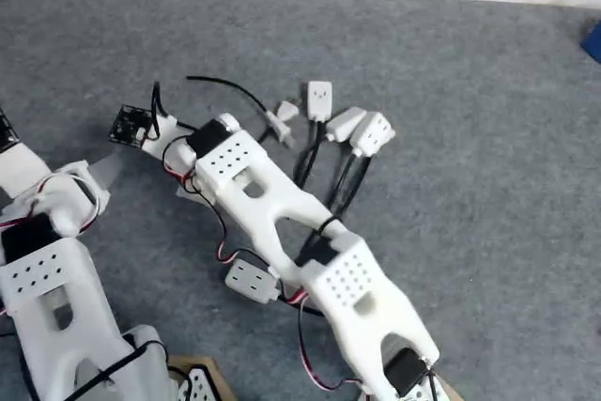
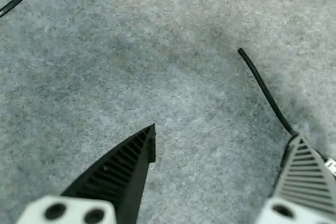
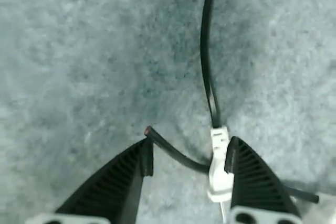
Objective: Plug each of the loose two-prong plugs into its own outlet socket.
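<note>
Grey carpet (image 1: pixel 470 91) | left hand (image 2: pixel 226 130) open | right hand (image 3: pixel 190 141) open, plug (image 3: pixel 219 166) perhaps touching finger (image 3: pixel 247 177), cable (image 3: pixel 176 153) between

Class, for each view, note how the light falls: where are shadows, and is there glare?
High view: soft, even light; the outstretched arm lays a faint shadow on the grey carpet; no glare on the white connectors. Left wrist view: a dim, diffuse shadow patch on the carpet ahead of the jaws. Right wrist view: a soft darker area beside the black cable.
</note>
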Action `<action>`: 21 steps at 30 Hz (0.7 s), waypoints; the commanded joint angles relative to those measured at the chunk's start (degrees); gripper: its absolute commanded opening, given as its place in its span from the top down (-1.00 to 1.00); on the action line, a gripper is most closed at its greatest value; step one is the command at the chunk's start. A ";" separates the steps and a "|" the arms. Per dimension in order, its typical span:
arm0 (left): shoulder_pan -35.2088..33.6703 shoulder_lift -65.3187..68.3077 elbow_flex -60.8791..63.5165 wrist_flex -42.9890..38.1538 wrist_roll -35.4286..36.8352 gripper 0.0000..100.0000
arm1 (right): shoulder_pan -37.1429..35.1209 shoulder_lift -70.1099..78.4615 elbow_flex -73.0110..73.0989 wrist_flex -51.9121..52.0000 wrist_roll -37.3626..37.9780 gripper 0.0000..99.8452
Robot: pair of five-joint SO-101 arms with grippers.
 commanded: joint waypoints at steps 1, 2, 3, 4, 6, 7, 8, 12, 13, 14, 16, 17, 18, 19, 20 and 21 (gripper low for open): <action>-0.22 0.04 -2.51 -0.88 0.53 0.25 | 1.89 2.07 -8.40 1.71 0.88 0.56; -0.22 0.04 -2.42 -0.88 0.53 0.25 | 2.33 3.30 -9.80 1.98 0.88 0.56; -0.13 0.04 -2.33 -0.88 0.53 0.25 | 2.77 4.44 -10.86 1.98 0.88 0.56; -0.13 0.04 -2.33 -0.88 0.53 0.25 | 3.03 5.41 -11.74 1.98 0.88 0.56; -0.13 0.04 -2.33 -0.88 0.53 0.25 | 3.38 6.81 -12.35 2.07 0.88 0.56; -0.13 0.04 -2.33 -0.88 0.53 0.25 | 3.56 7.34 -12.53 2.07 0.88 0.56; 0.04 0.04 -2.33 -0.88 0.53 0.25 | 3.65 7.78 -12.70 2.42 1.05 0.56; 0.13 0.04 -2.24 -0.88 0.53 0.25 | 3.65 8.22 -12.97 4.44 8.00 0.56; 0.13 0.04 -2.24 -0.88 0.44 0.25 | 3.65 8.22 -12.97 4.35 9.58 0.56; 0.22 0.04 -2.24 -0.88 0.44 0.25 | 3.74 8.31 -13.05 4.35 11.25 0.56; 0.22 0.04 -2.24 -0.88 0.44 0.25 | 3.65 8.66 -13.05 4.35 14.42 0.56; 0.22 0.04 -2.24 -0.88 0.44 0.25 | 3.47 8.75 -12.62 4.35 15.56 0.56; 0.22 0.04 -2.15 -0.88 0.44 0.25 | 3.38 8.75 -12.53 4.35 16.26 0.56; 0.22 0.04 -2.15 -0.88 0.44 0.25 | 3.30 8.75 -12.53 4.35 16.62 0.56; 0.22 0.04 -2.15 -0.88 0.44 0.25 | 3.30 8.75 -12.53 4.35 16.62 0.59; 0.22 0.13 -2.15 -0.88 0.44 0.25 | 3.30 8.75 -12.53 4.35 16.79 0.65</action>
